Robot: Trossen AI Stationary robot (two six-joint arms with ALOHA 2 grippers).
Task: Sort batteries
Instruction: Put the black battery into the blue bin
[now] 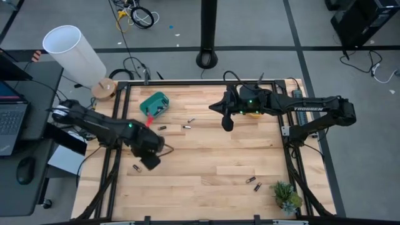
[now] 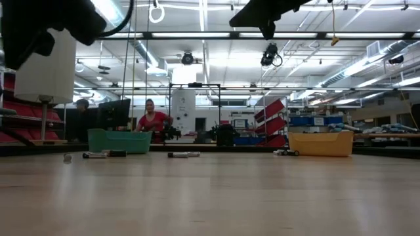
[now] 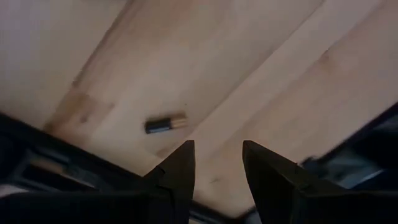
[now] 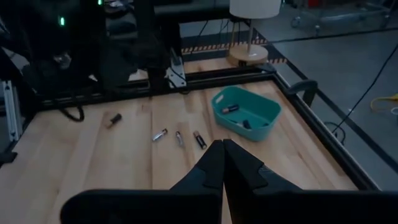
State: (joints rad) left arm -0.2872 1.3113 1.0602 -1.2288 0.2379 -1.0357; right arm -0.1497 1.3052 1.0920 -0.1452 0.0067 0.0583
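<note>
The left gripper (image 1: 150, 161) hangs over the wooden table (image 1: 206, 162) near its left edge, its two dark fingers (image 3: 180, 168) spread apart with bare wood showing between them and nothing held. In the left wrist view a single battery (image 3: 165, 124), dark with a copper-coloured end, lies flat on the planks just beyond those fingertips, not touching them; from above it appears as a small dark cylinder (image 1: 137, 168) just beside the gripper. The right gripper (image 1: 228, 124) hovers over the far middle of the table, its fingers (image 4: 214, 163) pressed together and empty. The teal bin (image 1: 154, 104) sits toward the far left part of the table, tilted relative to the planks, with a couple of batteries (image 4: 229, 109) lying inside it (their exact count is hard to tell). Loose batteries lie in a loose row between the bin and the right gripper (image 1: 187, 127), and two more (image 1: 252, 182) rest near the front right, close to a small potted plant (image 1: 285, 195). The yellow bin (image 2: 321, 143) stands at the far right, mostly hidden beneath the right arm in the view from above.
</note>
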